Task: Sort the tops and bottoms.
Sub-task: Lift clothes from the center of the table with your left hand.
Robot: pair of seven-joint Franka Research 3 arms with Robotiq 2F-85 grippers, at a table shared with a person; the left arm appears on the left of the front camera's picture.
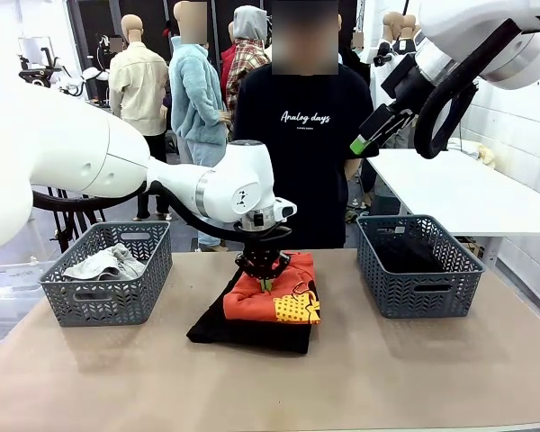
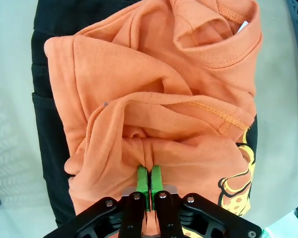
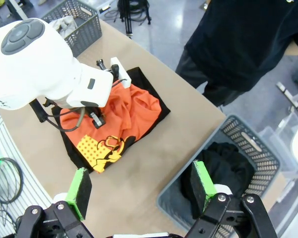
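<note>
Tightly in left gripper (image 2: pixel 149 173) — orange top (image 2: pixel 179 84)

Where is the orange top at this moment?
In the front view the orange top lies mid-table on a black folded garment, between the left basket and the right basket, with the left gripper shut on it.

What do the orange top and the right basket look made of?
Orange top: soft matte knit, probably cotton jersey; it bunches in folds and shows a ribbed collar and stitched seams. Right basket: rigid dark grey plastic, it seems, with moulded herringbone slots.
</note>
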